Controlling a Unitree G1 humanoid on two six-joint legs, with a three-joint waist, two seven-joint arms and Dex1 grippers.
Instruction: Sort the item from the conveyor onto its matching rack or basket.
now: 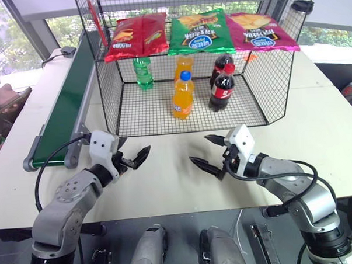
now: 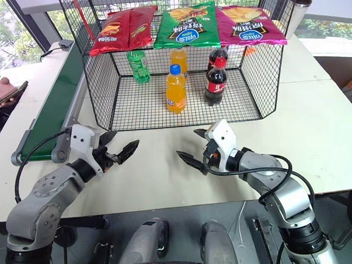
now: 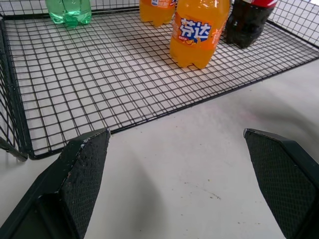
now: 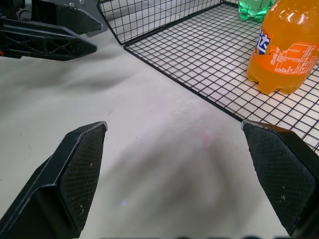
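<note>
A clear-green bottle [image 1: 142, 72] stands upright on the mesh floor at the back left of the black wire basket [image 1: 141, 113]; a chip bag hides its cap. The dark green conveyor [image 1: 64, 107] runs along the table's left side with nothing on its belt. My left gripper [image 1: 134, 148] hangs open over the white table in front of the basket, holding nothing. My right gripper [image 1: 199, 148] is open too, a short way to its right, with its fingers pointing toward the left one. The basket's front edge [image 3: 149, 122] lies just ahead of both.
Two orange bottles [image 1: 182, 96] and two cola bottles [image 1: 221, 89] stand in the basket. Three chip bags [image 1: 198, 31] lie on the tilted shelf above. A person's hand with a phone [image 1: 5, 101] is at the far left. A tumbler [image 2: 299, 9] stands at the back right.
</note>
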